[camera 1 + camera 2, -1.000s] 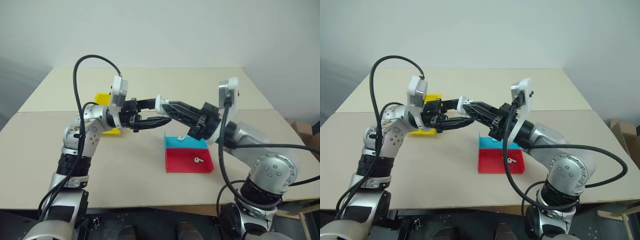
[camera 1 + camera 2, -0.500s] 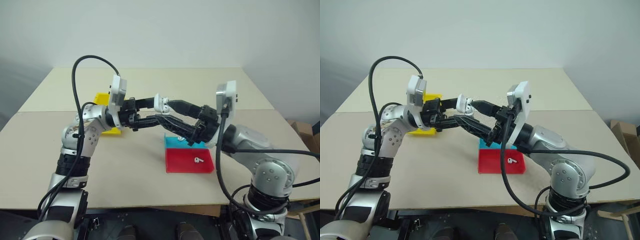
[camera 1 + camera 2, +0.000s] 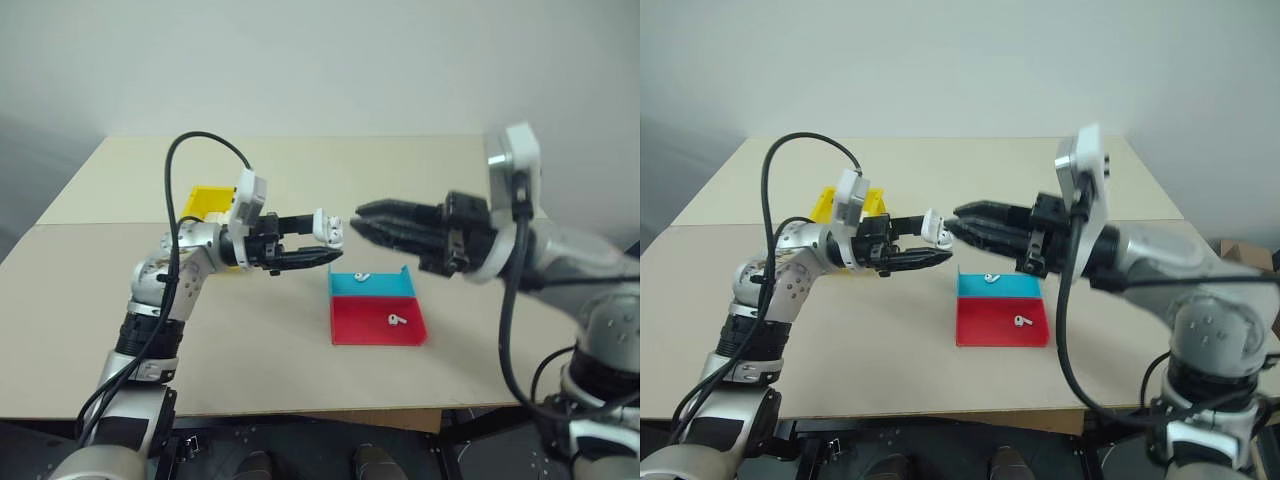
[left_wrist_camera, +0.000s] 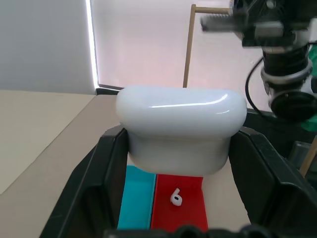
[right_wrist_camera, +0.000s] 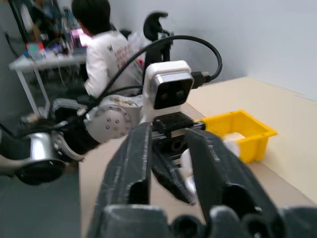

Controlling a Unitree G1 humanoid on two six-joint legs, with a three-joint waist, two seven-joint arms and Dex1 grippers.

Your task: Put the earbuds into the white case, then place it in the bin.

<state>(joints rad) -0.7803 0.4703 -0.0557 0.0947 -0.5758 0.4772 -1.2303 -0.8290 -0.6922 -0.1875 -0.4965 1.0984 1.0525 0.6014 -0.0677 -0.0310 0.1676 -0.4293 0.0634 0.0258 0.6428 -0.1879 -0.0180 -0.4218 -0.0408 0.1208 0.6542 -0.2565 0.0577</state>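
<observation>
White case [image 3: 936, 225] in left tool [image 3: 940, 243]

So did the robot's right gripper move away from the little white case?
Yes. The right gripper pulled back toward the robot's right, off the white case, and now sits above the red-and-blue tray.

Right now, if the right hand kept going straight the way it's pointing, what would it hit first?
Most likely the white case held in the left hand. The right hand points level toward it, with a small gap between. Depth is hard to judge, so it might pass just beside it.
</observation>
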